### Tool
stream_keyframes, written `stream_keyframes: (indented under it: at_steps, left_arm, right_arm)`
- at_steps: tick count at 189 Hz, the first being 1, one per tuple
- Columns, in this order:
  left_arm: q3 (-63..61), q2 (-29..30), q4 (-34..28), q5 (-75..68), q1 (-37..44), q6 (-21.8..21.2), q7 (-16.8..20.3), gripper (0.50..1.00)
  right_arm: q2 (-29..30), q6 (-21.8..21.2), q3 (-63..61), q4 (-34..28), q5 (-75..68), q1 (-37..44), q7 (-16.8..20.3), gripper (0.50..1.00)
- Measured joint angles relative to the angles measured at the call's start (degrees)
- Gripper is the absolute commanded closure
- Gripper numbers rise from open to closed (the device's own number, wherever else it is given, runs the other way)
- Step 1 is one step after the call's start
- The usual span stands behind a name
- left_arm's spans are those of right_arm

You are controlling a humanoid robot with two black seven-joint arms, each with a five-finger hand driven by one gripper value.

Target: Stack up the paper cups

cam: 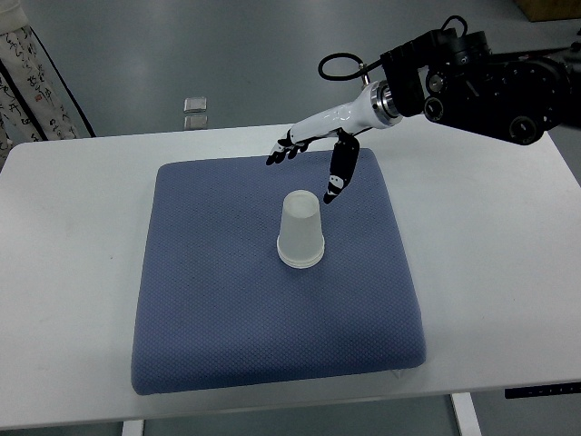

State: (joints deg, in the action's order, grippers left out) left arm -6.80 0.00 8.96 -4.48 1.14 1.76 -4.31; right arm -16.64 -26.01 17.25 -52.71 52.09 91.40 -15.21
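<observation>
Nearest, a blue cushioned mat (227,309) covers the middle of the white counter (490,272), and on it, a little past its centre, stands an upside-down paper cup stack (300,230). Just beyond the cup, the right hand (313,150) hovers over the mat's far edge, its fingers (281,152) spread and empty, thumb pointing down beside the cup's top.
</observation>
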Motion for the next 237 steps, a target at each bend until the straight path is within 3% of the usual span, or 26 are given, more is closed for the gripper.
stream_keyframes:
  at_steps: [28, 73, 99, 169, 201, 237]
  left_arm:
    - [0.0, 0.0, 0.0, 0.0, 0.0, 0.0, 0.0, 0.5]
    - [0.0, 0.0, 0.0, 0.0, 0.0, 0.0, 0.0, 0.5]
    - [0.0, 0.0, 0.0, 0.0, 0.0, 0.0, 0.0, 0.5]
    - [0.0, 0.0, 0.0, 0.0, 0.0, 0.0, 0.0, 0.5]
    - [0.0, 0.0, 0.0, 0.0, 0.0, 0.0, 0.0, 0.5]
    - [0.0, 0.0, 0.0, 0.0, 0.0, 0.0, 0.0, 0.5]
  right_arm:
    - [-1.6, 0.0, -5.4, 5.1, -8.7, -2.2, 0.0, 0.587]
    - [-1.0, 0.4, -17.4, 16.5, -23.7, -13.7, 0.1, 0.587]
    - [1.9, 4.1, -26.0, 22.1, -33.4, -21.6, 0.2, 0.587]
    - [9.7, 14.0, -30.3, 23.5, -56.0, -32.7, 0.2, 0.587]
    - [10.8, 15.6, -30.4, 23.5, -66.3, -34.0, -0.4, 0.587]
    - [11.0, 15.5, -30.5, 23.4, -68.2, -34.7, -0.5, 0.587]
